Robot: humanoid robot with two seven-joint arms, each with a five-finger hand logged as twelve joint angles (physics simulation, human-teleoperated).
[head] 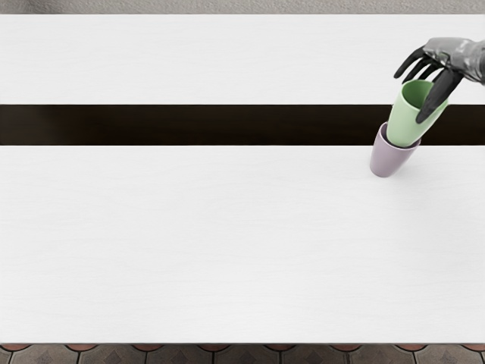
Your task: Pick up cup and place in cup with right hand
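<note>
My right hand (421,89) reaches in from the upper right edge, above the green cup (406,123). Its fingers are spread beyond the cup's far rim, while the thumb crosses over the mouth and right side; the hand looks open. The green cup's base sits in the mouth of the purple cup (388,161), whose far rim is partly covered by it. How deep the base goes cannot be told. The purple cup stands on the white table (227,243).
A dark band (189,125) runs across the picture between the near white surface and a farther white surface (189,61). The near table edge lies low in the view, with patterned floor tiles (242,354) below it.
</note>
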